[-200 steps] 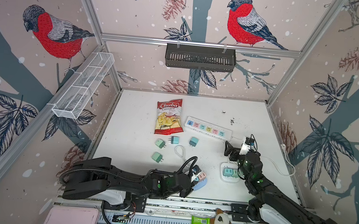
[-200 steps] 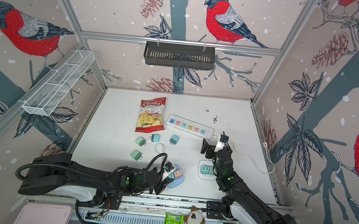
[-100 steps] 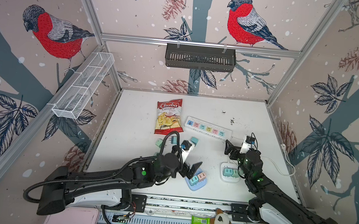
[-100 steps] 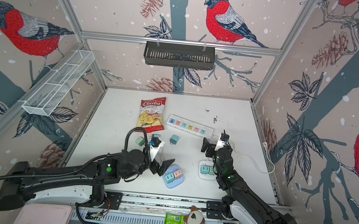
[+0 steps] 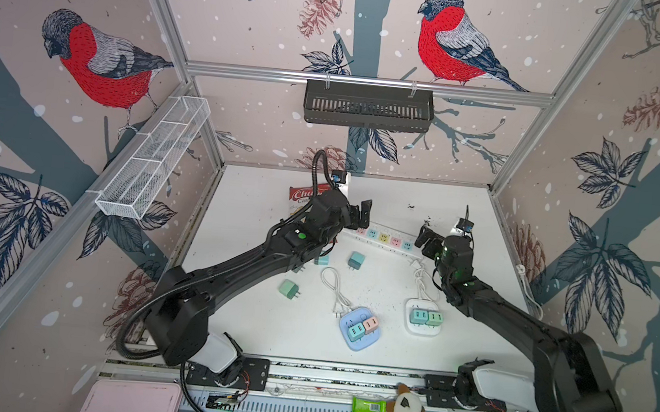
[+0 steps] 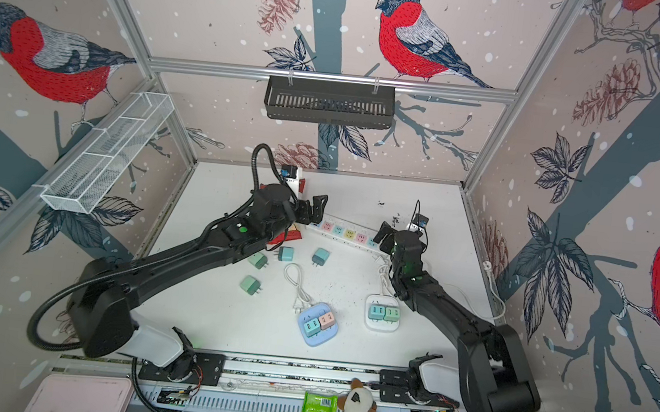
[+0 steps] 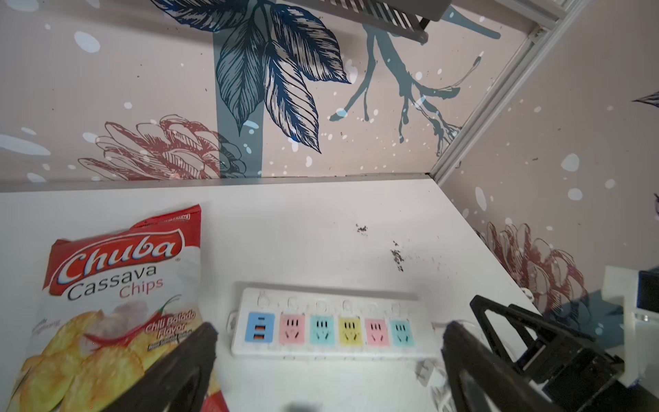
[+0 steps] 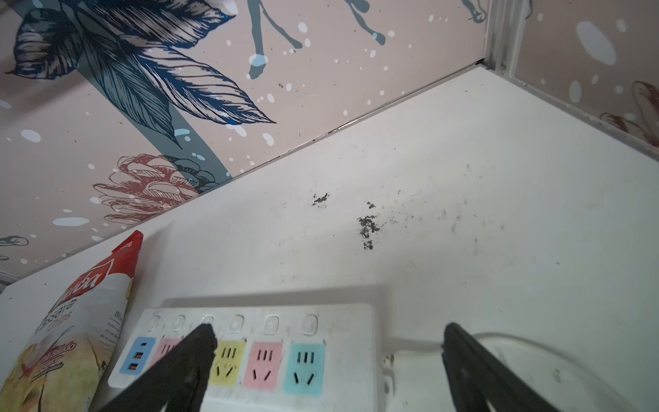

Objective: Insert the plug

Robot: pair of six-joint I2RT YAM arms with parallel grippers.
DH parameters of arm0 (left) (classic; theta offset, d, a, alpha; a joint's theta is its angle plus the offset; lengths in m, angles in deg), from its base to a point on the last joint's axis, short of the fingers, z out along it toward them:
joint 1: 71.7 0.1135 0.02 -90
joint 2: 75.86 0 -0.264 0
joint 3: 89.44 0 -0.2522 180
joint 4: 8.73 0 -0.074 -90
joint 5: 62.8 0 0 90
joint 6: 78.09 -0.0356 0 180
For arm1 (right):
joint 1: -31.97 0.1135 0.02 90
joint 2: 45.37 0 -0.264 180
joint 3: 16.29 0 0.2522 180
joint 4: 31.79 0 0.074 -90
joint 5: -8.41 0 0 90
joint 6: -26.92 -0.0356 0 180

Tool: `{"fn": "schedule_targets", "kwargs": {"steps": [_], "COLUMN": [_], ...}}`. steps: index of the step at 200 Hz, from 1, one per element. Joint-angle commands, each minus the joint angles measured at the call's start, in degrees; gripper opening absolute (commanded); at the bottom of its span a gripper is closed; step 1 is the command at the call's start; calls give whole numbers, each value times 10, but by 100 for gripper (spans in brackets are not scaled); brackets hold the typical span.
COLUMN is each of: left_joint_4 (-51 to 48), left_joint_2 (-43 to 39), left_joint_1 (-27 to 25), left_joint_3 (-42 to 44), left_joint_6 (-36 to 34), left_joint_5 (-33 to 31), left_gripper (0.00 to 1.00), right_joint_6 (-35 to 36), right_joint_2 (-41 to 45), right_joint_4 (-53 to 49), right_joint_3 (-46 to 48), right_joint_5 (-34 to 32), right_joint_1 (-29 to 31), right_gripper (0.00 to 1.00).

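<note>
In both top views a long white power strip (image 5: 385,238) (image 6: 344,233) with coloured sockets lies at the back of the table. My left gripper (image 5: 360,218) (image 6: 315,211) hangs open and empty over its left end. My right gripper (image 5: 424,238) (image 6: 383,235) stands open and empty at its right end. The left wrist view shows the strip (image 7: 328,328) between wide jaws, and so does the right wrist view (image 8: 271,356). A blue socket block (image 5: 361,329) holds a green and a pink plug. A white block (image 5: 424,319) holds two plugs. Loose plugs (image 5: 355,260) (image 5: 289,289) lie mid-table.
A chips bag (image 5: 300,195) (image 7: 117,296) lies left of the strip, partly under my left arm. A coiled white cable (image 5: 334,287) runs to the blue block. A black basket (image 5: 368,106) hangs on the back wall and a wire rack (image 5: 154,155) on the left.
My left gripper has opened and let go at the blue block near the front. It then rose and swung back to the power strip. The right arm has moved further back, to the strip's right end.
</note>
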Motion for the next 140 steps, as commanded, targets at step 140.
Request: {"fn": "schedule_targets", "kwargs": {"steps": [140], "left_joint_4": [-175], "left_joint_2": [420], "left_joint_1": [89], "left_joint_3": [-359], "left_joint_6": [-69], "left_joint_5": [33], "left_gripper": [97], "right_joint_6": [4], "right_joint_2": [-266], "right_joint_4": [-73], "right_joint_3": [-145], "right_joint_5": [-1], "right_joint_1": [-8], "right_gripper": [100]}}
